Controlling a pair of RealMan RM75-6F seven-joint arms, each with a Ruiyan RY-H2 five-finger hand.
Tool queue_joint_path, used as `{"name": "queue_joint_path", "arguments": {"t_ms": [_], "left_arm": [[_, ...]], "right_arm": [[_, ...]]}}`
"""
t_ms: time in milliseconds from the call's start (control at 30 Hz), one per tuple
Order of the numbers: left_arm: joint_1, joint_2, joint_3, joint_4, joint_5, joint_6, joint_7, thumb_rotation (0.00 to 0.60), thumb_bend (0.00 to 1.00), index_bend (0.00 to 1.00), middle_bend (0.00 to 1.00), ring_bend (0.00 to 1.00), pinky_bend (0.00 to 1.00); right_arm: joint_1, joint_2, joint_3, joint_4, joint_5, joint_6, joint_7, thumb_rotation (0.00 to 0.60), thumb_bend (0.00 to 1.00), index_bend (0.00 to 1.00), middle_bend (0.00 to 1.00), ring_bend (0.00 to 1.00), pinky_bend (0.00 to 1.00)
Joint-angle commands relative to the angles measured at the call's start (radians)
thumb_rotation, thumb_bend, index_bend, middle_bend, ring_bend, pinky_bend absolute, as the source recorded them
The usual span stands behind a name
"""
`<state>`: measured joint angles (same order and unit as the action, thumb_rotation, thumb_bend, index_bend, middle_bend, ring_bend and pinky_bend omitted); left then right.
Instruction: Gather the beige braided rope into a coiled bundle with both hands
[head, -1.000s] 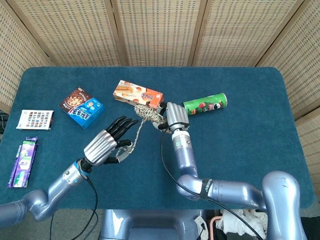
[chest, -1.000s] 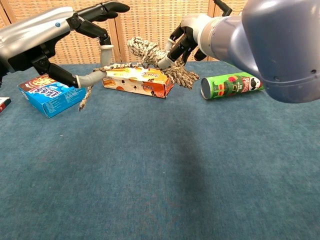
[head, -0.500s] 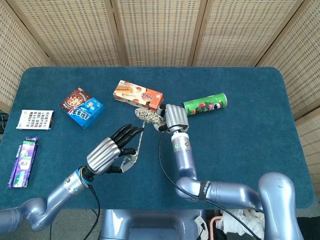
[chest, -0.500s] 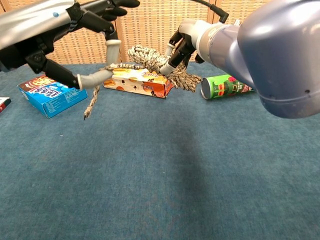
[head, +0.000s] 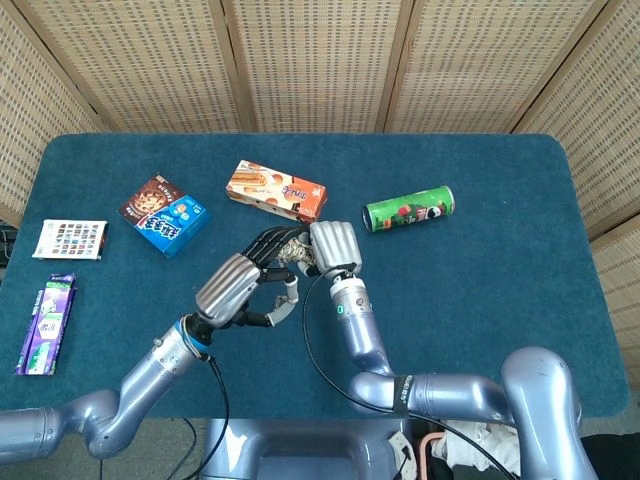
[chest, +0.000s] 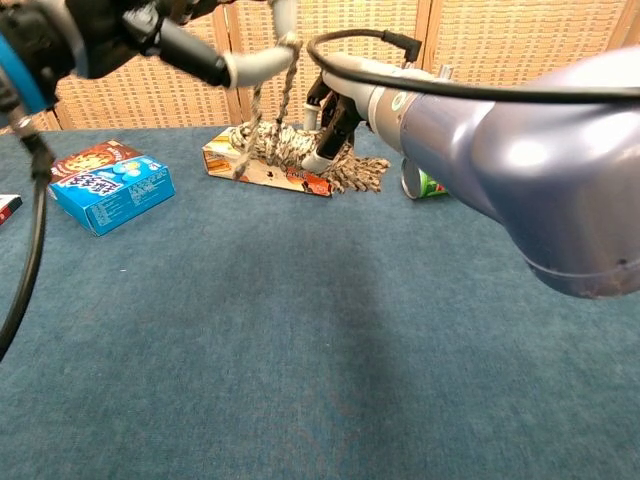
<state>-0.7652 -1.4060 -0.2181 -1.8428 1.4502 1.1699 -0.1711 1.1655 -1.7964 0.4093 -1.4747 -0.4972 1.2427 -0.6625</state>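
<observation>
Both hands have drawn together over the last second: the left hand, which was out to the side with a long strand trailing, now sits right against the right hand, but the strand still hangs loose from the left hand. The beige braided rope is bunched between them above the blue felt worktop, with a strand looped over a left finger and hanging down in the chest view. The right hand is closed around the bulk of the bundle; the left has its fingers curled about the strand. I judge the coil mostly gathered, with one loose tail still to tuck in.

Nearest the robot, the worktop in front of the hands offers open room for lowering the bundle. At the left edge lie a purple packet and a white card, well apart. Further back, a blue snack box sits to the left, an orange biscuit box lies just behind the rope, and a green crisp can lies near the right hand; moving backwards risks nudging these two.
</observation>
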Motion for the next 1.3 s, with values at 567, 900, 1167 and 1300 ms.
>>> {"name": "queue_joint_path", "arguments": {"t_ms": [567, 900, 1167, 1300], "left_arm": [[-0.075, -0.042, -0.154, 0.107, -0.216, -0.066, 0.021, 0.600, 0.62, 0.85, 0.00, 0.00, 0.00], [-0.091, -0.066, -0.091, 0.334, -0.049, -0.040, 0.002, 0.600, 0.62, 0.85, 0.00, 0.00, 0.00], [-0.091, -0.101, -0.066, 0.449, 0.008, 0.000, -0.042, 0.600, 0.62, 0.85, 0.00, 0.00, 0.00], [-0.088, -0.123, -0.069, 0.489, 0.006, 0.014, -0.104, 0.600, 0.62, 0.85, 0.00, 0.00, 0.00]], "right_arm": [[-0.051, 0.058, -0.074, -0.037, -0.186, -0.146, 0.059, 0.600, 0.75, 0.66, 0.78, 0.59, 0.99], [-0.078, 0.112, -0.075, -0.065, -0.287, -0.222, 0.162, 0.600, 0.75, 0.66, 0.78, 0.59, 0.99], [-0.087, 0.129, -0.079, -0.078, -0.318, -0.230, 0.181, 0.600, 0.75, 0.66, 0.78, 0.59, 0.99], [-0.093, 0.139, -0.075, -0.086, -0.318, -0.232, 0.191, 0.600, 0.75, 0.66, 0.78, 0.58, 0.99]]}}
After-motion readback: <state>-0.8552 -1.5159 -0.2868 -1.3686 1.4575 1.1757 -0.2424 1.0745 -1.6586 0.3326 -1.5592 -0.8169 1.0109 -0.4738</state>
